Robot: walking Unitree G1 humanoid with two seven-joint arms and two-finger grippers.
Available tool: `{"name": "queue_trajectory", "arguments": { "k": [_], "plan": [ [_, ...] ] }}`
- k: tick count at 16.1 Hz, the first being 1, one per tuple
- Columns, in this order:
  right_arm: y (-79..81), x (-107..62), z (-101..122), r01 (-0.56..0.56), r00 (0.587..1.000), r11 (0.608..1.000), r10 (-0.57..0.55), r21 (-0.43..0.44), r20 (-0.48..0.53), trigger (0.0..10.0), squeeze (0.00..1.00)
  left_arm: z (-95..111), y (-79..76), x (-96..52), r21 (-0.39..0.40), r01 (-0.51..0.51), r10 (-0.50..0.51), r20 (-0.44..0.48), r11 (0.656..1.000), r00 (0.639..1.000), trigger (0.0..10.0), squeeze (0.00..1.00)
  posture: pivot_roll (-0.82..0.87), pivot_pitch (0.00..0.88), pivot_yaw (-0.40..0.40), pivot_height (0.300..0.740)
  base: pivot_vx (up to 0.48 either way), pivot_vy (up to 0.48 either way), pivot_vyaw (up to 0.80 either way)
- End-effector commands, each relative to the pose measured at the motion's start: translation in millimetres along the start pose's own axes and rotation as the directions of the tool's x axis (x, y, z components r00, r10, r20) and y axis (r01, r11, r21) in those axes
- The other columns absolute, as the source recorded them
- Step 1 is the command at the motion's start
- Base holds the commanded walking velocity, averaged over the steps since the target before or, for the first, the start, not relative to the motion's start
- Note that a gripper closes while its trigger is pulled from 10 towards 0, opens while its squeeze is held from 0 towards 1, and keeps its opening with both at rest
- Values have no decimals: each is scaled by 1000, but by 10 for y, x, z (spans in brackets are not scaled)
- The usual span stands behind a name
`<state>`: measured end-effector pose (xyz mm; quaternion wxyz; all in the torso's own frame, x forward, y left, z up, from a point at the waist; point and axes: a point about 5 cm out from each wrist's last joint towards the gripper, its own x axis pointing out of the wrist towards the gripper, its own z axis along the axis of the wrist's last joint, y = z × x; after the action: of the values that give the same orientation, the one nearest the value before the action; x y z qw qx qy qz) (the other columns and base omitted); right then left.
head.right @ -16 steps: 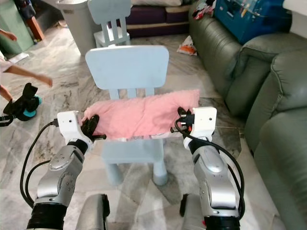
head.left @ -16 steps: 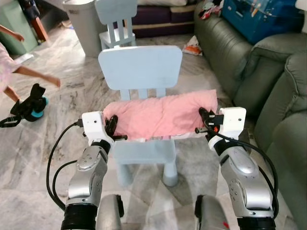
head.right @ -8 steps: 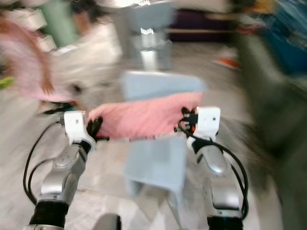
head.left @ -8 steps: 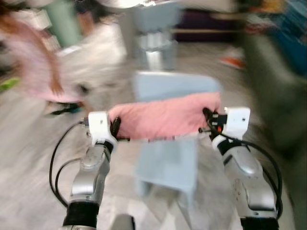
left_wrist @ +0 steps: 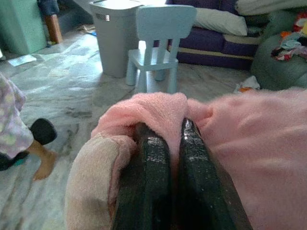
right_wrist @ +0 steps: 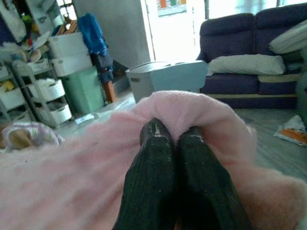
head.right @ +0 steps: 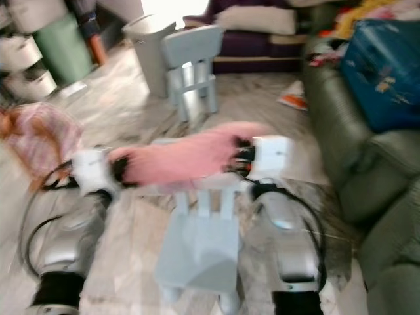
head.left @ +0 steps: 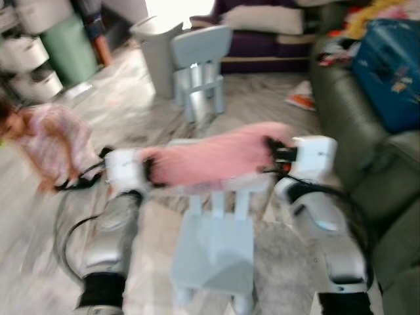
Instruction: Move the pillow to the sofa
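Observation:
A pink fluffy pillow [head.left: 210,157] hangs stretched between my two grippers, lifted above the small light-blue chair [head.left: 216,243] and level with the top of its backrest. My left gripper [head.left: 146,172] is shut on the pillow's left end; in the left wrist view the black fingers [left_wrist: 153,158] pinch a fold of pink fabric [left_wrist: 158,108]. My right gripper [head.left: 272,152] is shut on the right end, its fingers [right_wrist: 158,143] closed on the pillow [right_wrist: 192,108]. The green sofa [head.left: 367,151] stands to the right.
A person [head.left: 49,147] crouches on the marble floor at the left. A second blue chair [head.left: 200,65] and a grey bin [head.left: 157,42] stand ahead, before a purple sofa [head.left: 262,33]. A blue bag [head.left: 394,72] lies on the green sofa. Storage drawers [head.left: 29,59] stand far left.
Both grippers have lifted the pillow off the chair seat. The camera has swung and tilted up, so the whole scene has shifted and blurred.

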<state>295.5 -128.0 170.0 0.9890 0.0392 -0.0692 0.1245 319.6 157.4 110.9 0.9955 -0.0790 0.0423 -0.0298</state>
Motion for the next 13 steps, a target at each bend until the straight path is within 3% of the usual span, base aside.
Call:
{"name": "queue_trajectory", "arguments": {
  "k": [1,13],
  "plan": [
    [-110,-34,30,41,999,999,-41,-8,13,10000,0,50,-192,46,11,64,-64,20,998,998,10000,0,-213,0,77,740,0,0,0],
    [-115,-23,18,45,999,999,-44,-5,3,10000,0,78,-202,61,13,82,-82,31,997,996,10000,0,-218,0,81,740,0,0,0]
  ]
}}
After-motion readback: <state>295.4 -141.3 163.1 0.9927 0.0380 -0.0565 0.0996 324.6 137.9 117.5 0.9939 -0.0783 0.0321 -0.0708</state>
